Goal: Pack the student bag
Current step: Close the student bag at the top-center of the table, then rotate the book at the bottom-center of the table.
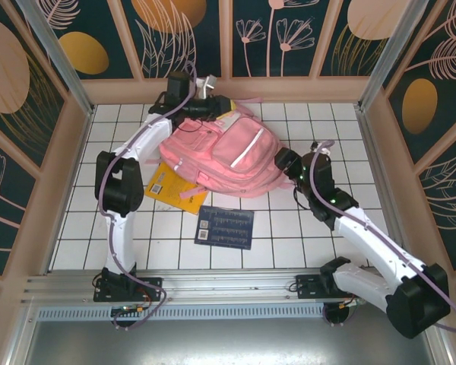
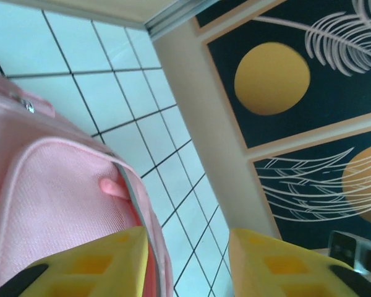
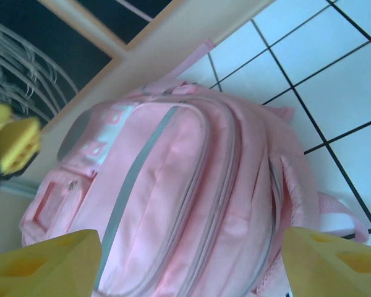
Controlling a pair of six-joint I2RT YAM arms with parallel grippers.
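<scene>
Seen from the right wrist, the student bag [image 3: 191, 185] lies straight ahead of the right tool [image 3: 188, 263], whose yellow fingers stand wide apart and hold nothing. The left wrist shows the left tool [image 2: 188, 266] partly spread and holding nothing, with the bag's pink edge beside one finger [image 2: 89, 266] and bare desk [image 2: 185, 204] in the gap. The top view adds a yellow book [image 1: 171, 190] partly under the bag, and a dark blue book [image 1: 225, 226] well apart from both tools.

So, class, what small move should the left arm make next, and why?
Probably shift the left gripper onto the zip edge of the student bag and close: its jaws stand open beside that seam, while the yellow book and blue book lie outside.
</scene>
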